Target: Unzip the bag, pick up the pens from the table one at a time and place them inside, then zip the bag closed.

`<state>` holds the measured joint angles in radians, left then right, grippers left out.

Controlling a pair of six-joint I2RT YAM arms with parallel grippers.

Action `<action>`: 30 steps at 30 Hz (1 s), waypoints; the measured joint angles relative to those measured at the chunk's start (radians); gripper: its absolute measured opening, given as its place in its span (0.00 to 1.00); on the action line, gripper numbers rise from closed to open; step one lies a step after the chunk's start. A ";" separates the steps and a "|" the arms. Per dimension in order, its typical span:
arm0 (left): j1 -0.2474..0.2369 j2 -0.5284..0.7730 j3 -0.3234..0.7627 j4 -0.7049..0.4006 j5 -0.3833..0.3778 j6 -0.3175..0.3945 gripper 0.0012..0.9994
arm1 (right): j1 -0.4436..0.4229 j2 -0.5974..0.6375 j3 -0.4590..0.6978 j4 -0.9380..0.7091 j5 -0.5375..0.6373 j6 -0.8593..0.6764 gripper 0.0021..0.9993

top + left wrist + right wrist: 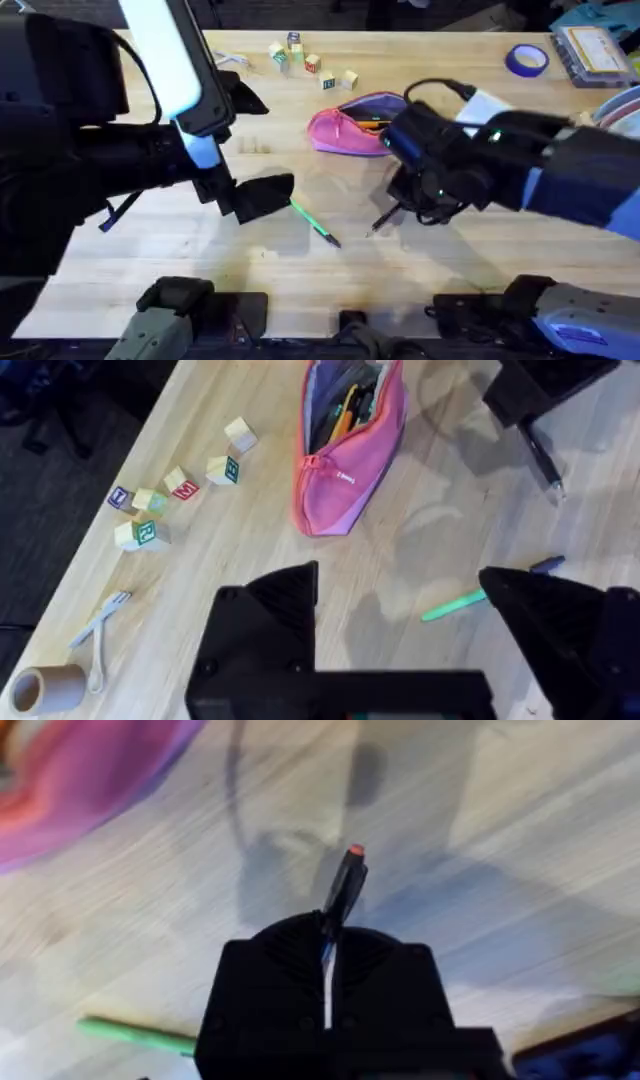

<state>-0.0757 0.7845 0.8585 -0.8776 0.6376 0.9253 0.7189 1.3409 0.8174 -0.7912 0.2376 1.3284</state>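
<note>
1. Right gripper (pixel 328 945): a black pen (pixel 346 883) is pinched between the fingers, which are pressed nearly together on it. In the overhead view the pen (pixel 383 221) juts from under the gripper (pixel 405 205) toward 7 o'clock, tip low and close to the desk (pixel 480 270).
2. Left gripper (pixel 400 610): the fingers are spread wide and nothing is held. In the overhead view the gripper (pixel 250 195) hangs over the upper end of the green pen (pixel 315 222).
3. Green pen (pixel 455 604): it lies flat on the desk, long axis from 10 to 4 o'clock in the overhead view, dark tip at the 4 o'clock end.
4. Bag (pixel 350 125): it lies on the desk just at 11 o'clock of the right gripper, with its mouth unzipped and gaping. Purple-blue lining and items already inside are seen in the left wrist view (pixel 350 440). Its long axis runs roughly 8 to 2 o'clock in the overhead view.
5. Risks, as judged: the black pen is held near one end, so it may swivel or slip in the pinch. If carried across the bag's axis, it could catch the soft rim and drop outside. The two arms are close, so contact over the green pen is possible.
</note>
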 joint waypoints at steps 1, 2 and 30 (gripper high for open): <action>0.000 0.000 0.000 0.000 0.000 0.000 0.99 | -0.001 0.000 0.025 -0.026 0.003 -0.022 0.03; 0.000 0.000 0.000 0.000 0.000 0.000 0.99 | -0.003 0.000 0.048 -0.049 0.006 -0.039 0.03; 0.000 0.000 0.000 0.000 0.000 0.000 0.99 | -0.111 -0.003 0.347 0.123 0.203 -1.245 0.03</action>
<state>-0.0757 0.7843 0.8585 -0.8776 0.6376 0.9253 0.6079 1.3380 1.1641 -0.6677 0.4401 0.0836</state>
